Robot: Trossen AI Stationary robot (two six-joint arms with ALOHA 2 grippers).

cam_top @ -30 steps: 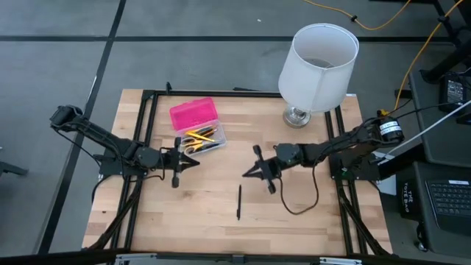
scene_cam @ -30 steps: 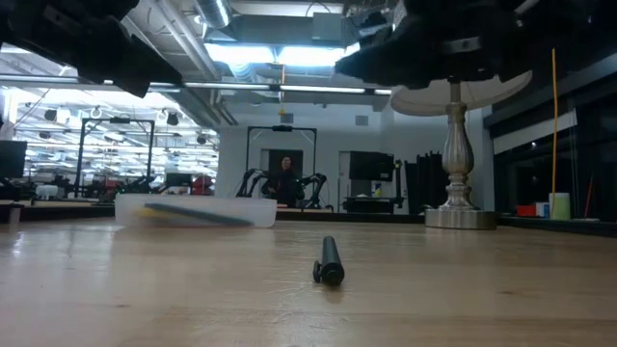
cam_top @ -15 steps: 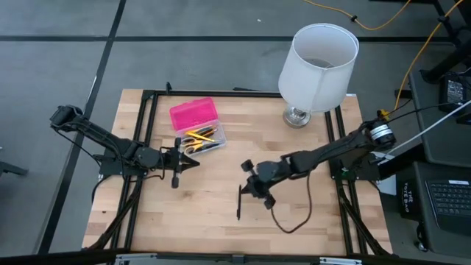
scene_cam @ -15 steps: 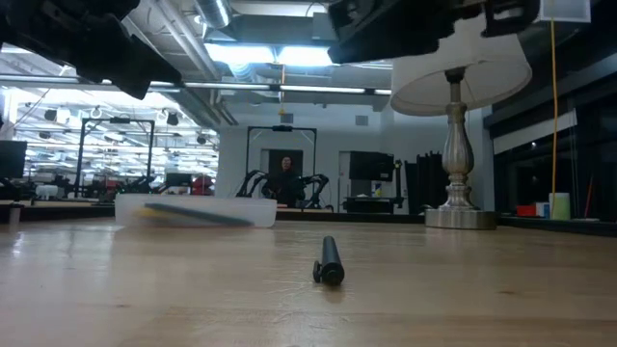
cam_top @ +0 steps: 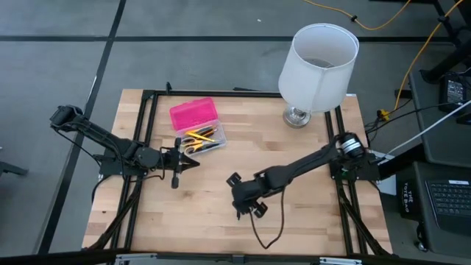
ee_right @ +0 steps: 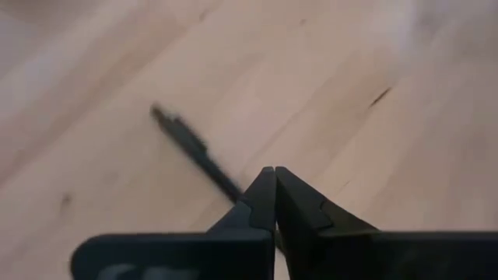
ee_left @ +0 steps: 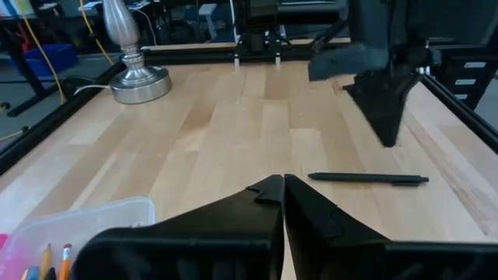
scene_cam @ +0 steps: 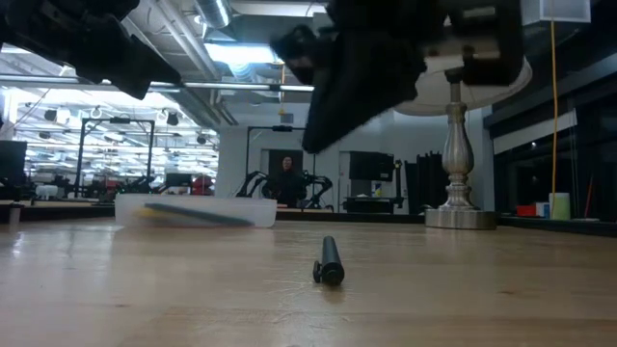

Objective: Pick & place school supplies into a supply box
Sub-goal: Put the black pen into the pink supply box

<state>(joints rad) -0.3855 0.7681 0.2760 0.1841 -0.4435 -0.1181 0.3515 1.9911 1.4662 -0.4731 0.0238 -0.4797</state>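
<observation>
the right arm stretched low across the table from its right-edge base toward the front middle, its wrist tipped downward. the right gripper (ee_right: 275, 179) had its fingers pressed together, holding nothing, and hung well above the table over the black pen (ee_right: 194, 154), which lay loose on the wood, one end passing beneath the fingertips. the left arm waited near the table's left side, the left gripper (ee_left: 283, 185) closed and empty, just beside the supply box (cam_top: 195, 125), whose pink lid lay open with pencils and yellow-handled scissors in the clear base.
</observation>
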